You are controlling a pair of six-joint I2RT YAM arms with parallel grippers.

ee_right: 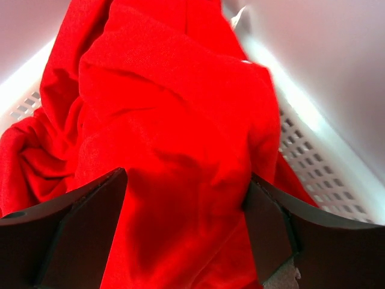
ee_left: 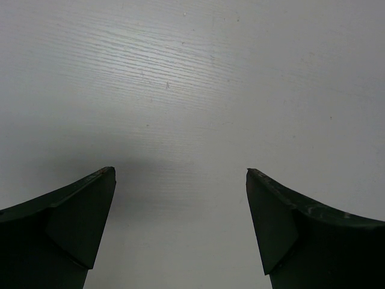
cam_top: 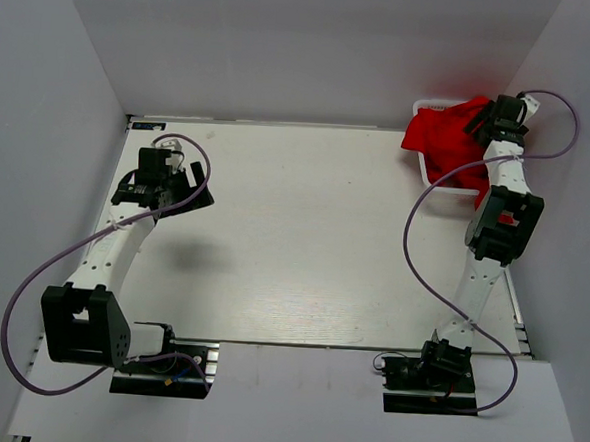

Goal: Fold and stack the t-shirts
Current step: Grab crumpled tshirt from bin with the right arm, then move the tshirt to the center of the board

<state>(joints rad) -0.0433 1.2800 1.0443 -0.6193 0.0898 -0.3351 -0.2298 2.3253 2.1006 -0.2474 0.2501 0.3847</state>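
Crumpled bright red t-shirts (cam_top: 442, 138) lie heaped in a white lattice basket (cam_top: 425, 172) at the table's far right corner. My right gripper (cam_top: 486, 121) is over the heap. In the right wrist view it (ee_right: 185, 180) is open, with its fingers (ee_right: 90, 223) wide apart and red cloth (ee_right: 180, 120) bulging between them; the cloth touches the right finger. My left gripper (cam_top: 192, 187) hovers over bare table at the left. In the left wrist view it (ee_left: 180, 171) is open and empty.
The basket's lattice wall (ee_right: 313, 150) shows right of the cloth. White enclosure walls (cam_top: 73, 87) close in the table on the left, far and right sides. The white table (cam_top: 304, 232) lies between the arms.
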